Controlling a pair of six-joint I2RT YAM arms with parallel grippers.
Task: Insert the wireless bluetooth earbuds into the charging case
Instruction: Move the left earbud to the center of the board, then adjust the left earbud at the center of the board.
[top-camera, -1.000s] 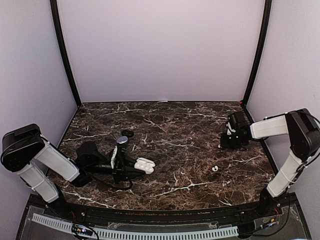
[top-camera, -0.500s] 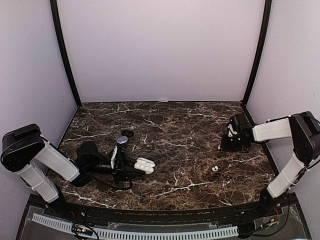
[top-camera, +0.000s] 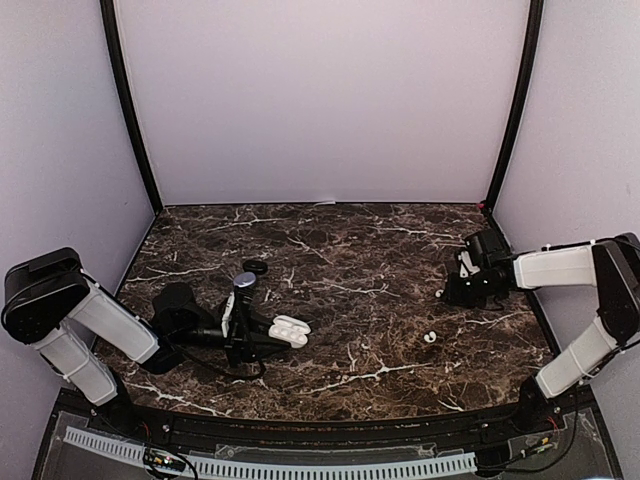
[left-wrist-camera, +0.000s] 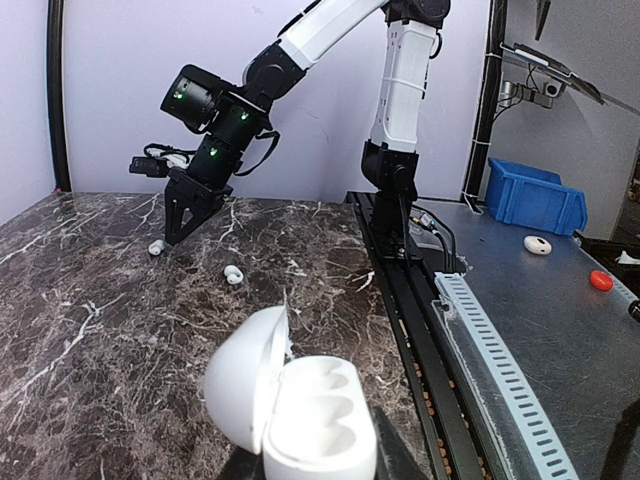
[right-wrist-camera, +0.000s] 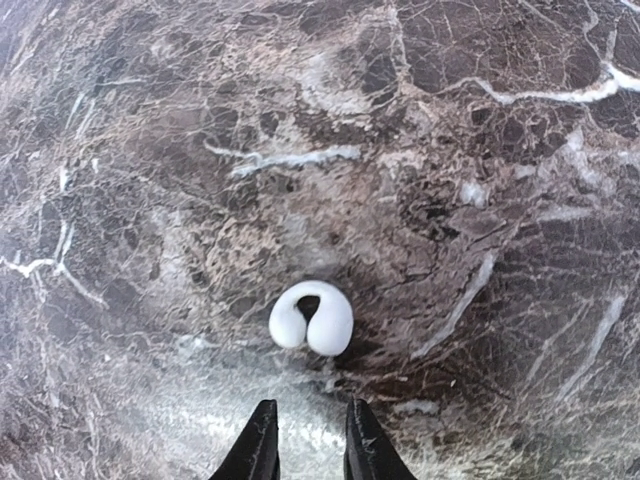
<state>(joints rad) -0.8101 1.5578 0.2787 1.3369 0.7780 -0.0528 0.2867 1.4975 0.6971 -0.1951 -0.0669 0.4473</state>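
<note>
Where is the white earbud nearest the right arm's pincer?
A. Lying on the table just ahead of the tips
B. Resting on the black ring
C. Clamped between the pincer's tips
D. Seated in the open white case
A: the right wrist view shows the earbud lying on the marble table just ahead of the right pincer, with nothing between its tips.

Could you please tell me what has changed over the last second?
The right forearm dropped flatter, its wrist sliding rightward; the right gripper still hovers by one earbud. The left gripper, holding the open charging case, and the other earbud stayed put.
</note>
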